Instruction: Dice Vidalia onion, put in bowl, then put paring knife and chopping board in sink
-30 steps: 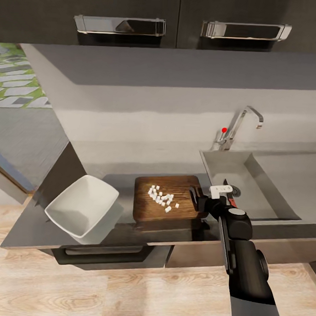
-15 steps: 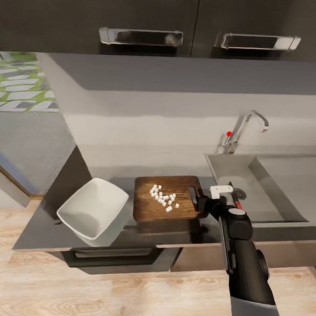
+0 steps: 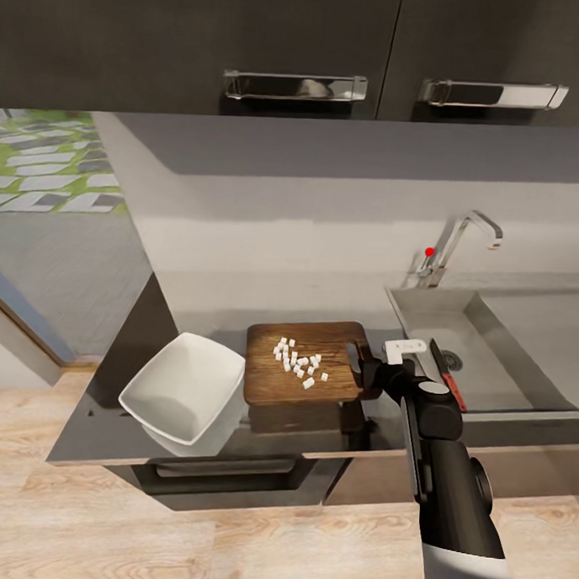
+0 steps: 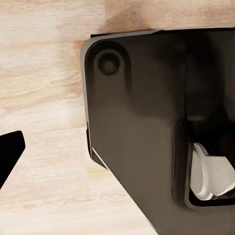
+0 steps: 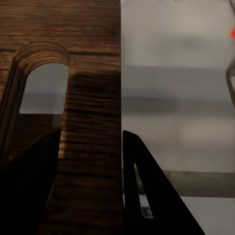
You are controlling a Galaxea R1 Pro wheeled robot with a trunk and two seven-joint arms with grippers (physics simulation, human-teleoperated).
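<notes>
Bowl (image 3: 184, 394) sits empty at the tabletop's (image 3: 323, 295) left. Diced onion (image 3: 299, 364) rides the chopping board (image 3: 307, 373); right end effector (image 3: 363, 373) clamps its handle end, presumably for tipping. Paring knife (image 3: 447, 376) lies in sink (image 3: 490, 332).

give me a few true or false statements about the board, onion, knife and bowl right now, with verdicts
1. The diced onion lies on the chopping board. True.
2. The bowl already holds onion pieces. False: it looks empty, and the white cubes are on the board.
3. The right gripper has its fingers on either side of the board's handle end. True: the right wrist view shows wood between them.
4. The paring knife lies on the board. False: it is over the sink, beside the right arm.
5. The bowl sits on the board's sink side. False: it is on the opposite side.
</notes>
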